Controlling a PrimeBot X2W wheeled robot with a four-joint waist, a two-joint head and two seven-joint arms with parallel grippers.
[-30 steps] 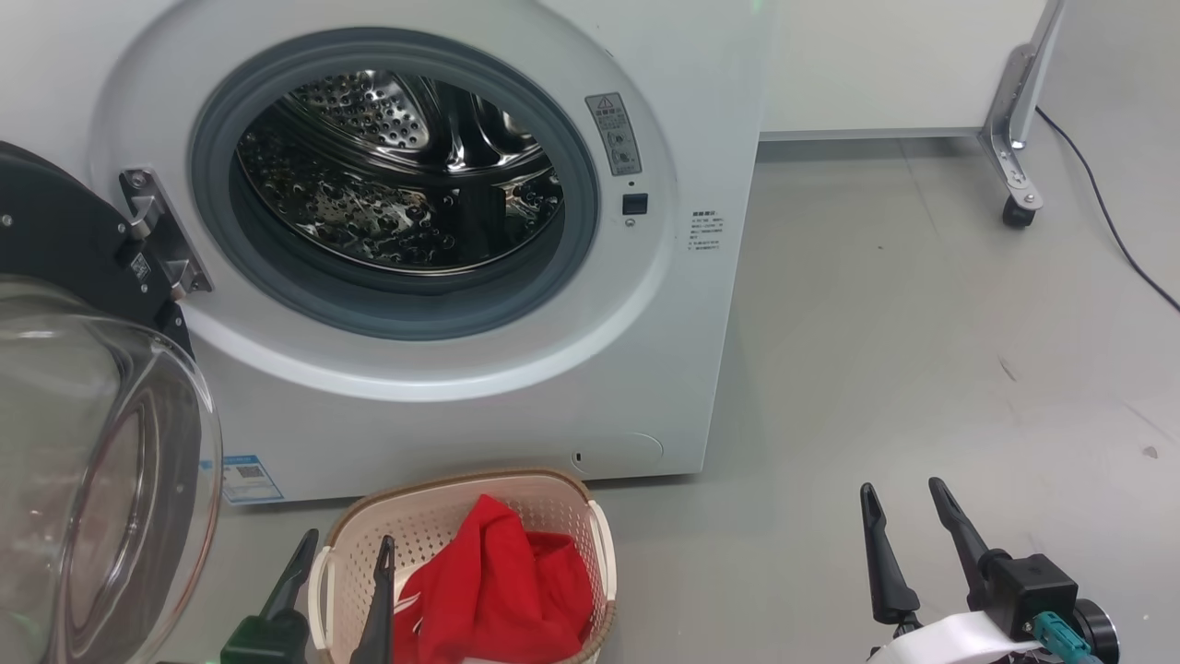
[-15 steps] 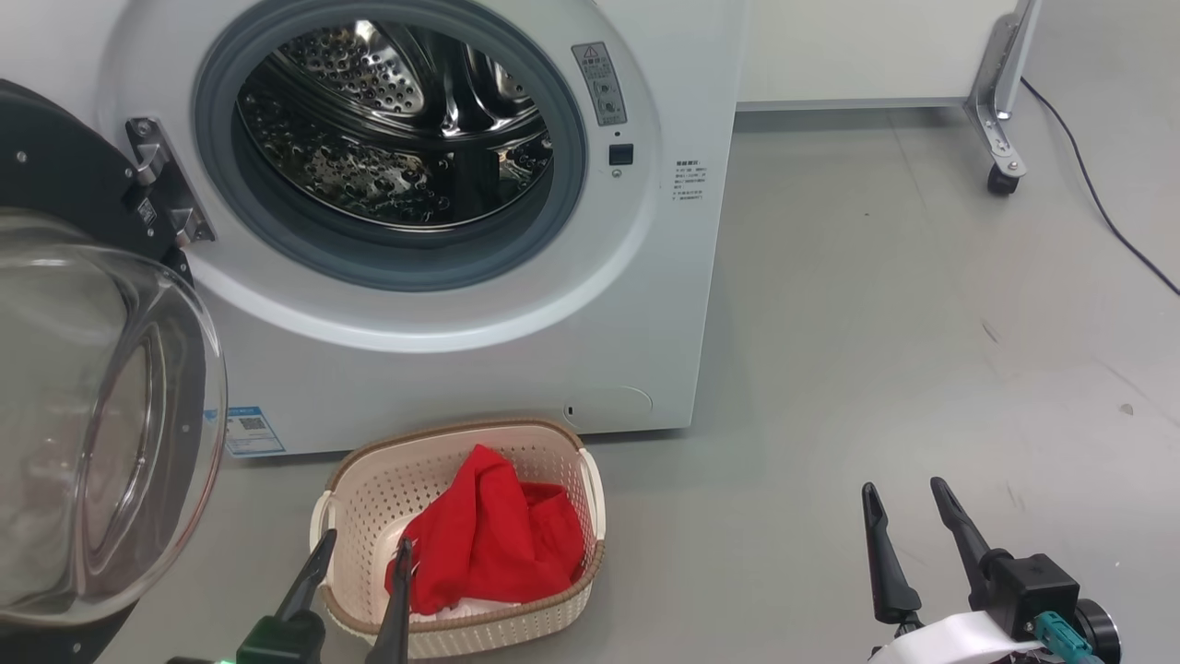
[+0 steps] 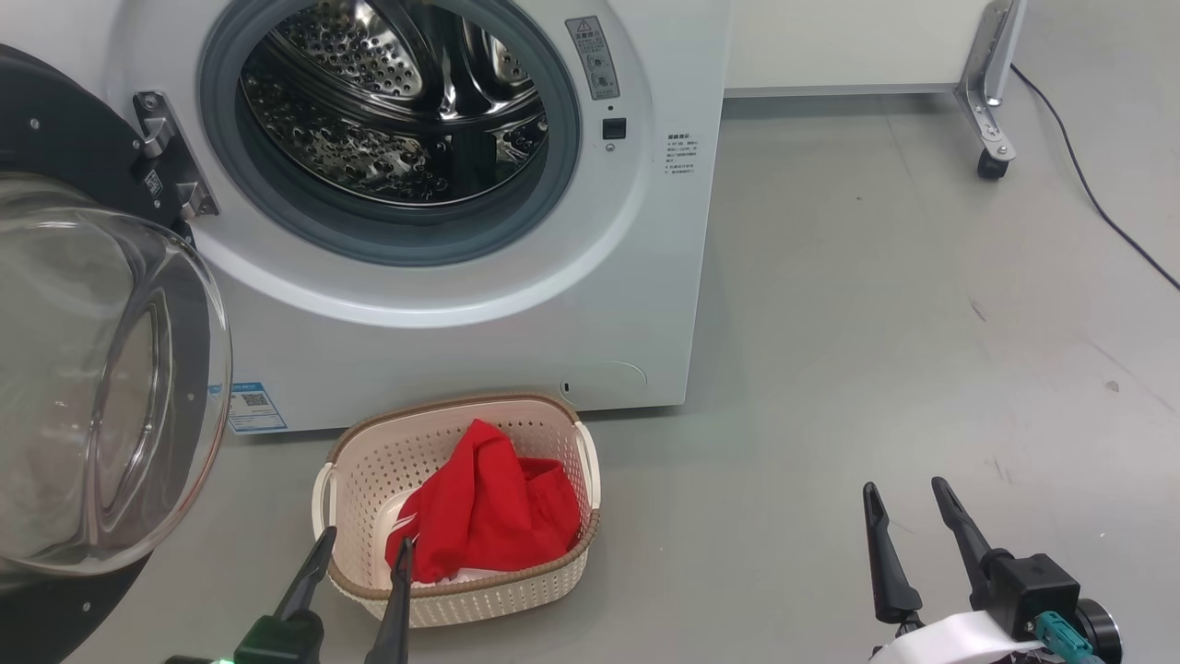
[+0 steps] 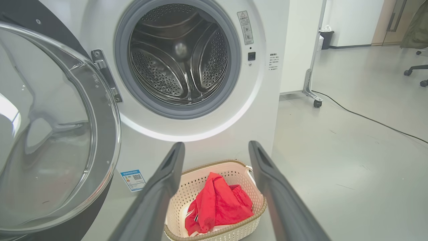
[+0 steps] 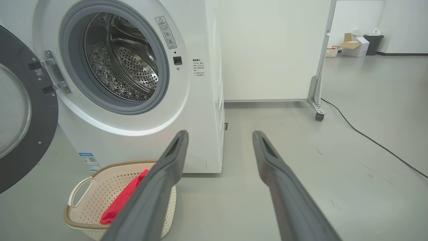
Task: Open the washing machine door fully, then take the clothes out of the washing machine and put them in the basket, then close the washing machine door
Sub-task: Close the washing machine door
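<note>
The white washing machine (image 3: 572, 304) stands with its drum (image 3: 387, 101) bare of cloth. Its round black washing machine door (image 3: 101, 387) with the glass bowl hangs wide open at the left, also seen in the wrist views (image 4: 50, 134) (image 5: 20, 117). On the floor in front sits the cream basket (image 3: 369, 461), holding the red clothes (image 3: 489, 516) with a bit of white beneath. My left gripper (image 3: 365, 544) is open at the basket's near left rim, its fingers empty (image 4: 216, 145). My right gripper (image 3: 903, 489) is open over bare floor, well right of the basket (image 5: 220, 134).
A white partition on a metal leg with a castor (image 3: 988, 166) stands behind and to the right of the washer. A black cable (image 3: 1097, 198) trails across the grey floor at the far right. An office chair base (image 4: 416, 72) is far back.
The whole head picture has shifted: washer and basket sit higher in it now, so the camera moved. Both grippers stay open and hold nothing.
</note>
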